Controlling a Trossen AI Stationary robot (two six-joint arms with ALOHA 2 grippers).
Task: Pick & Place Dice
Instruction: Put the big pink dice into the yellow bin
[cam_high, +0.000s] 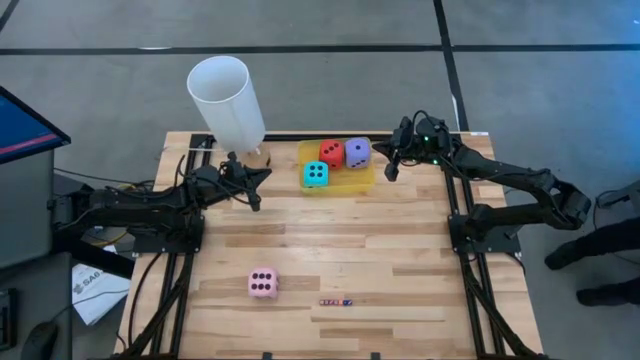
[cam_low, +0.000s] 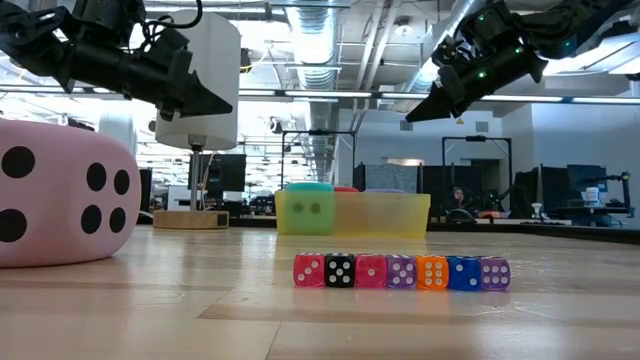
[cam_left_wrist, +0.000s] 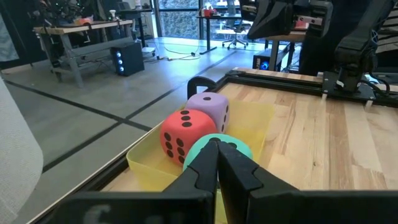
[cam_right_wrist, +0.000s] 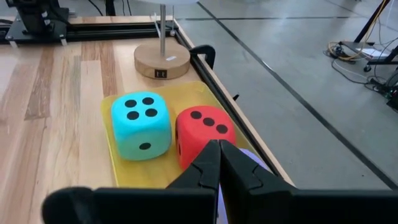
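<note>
A yellow tray (cam_high: 362, 184) at the table's far middle holds the red die (cam_high: 331, 152), the purple die (cam_high: 357, 152) and the cyan die (cam_high: 315, 174), each resting on the tray floor. The pink die (cam_high: 262, 283) sits on the bare wood near the front edge, large in the low view (cam_low: 60, 195). My left gripper (cam_high: 255, 203) hangs shut in the air left of the tray, pointing toward it (cam_left_wrist: 216, 149). My right gripper (cam_high: 388, 174) hangs shut just right of the tray, above the dice (cam_right_wrist: 219, 149). In the right wrist view its fingers hide most of the purple die.
A white cylindrical lamp (cam_high: 228, 98) on a round wooden base (cam_right_wrist: 161, 61) stands at the far edge, left of the tray. A row of tiny dice (cam_high: 336, 301) lies near the front edge. Bare wood stretches between the tray and the pink die.
</note>
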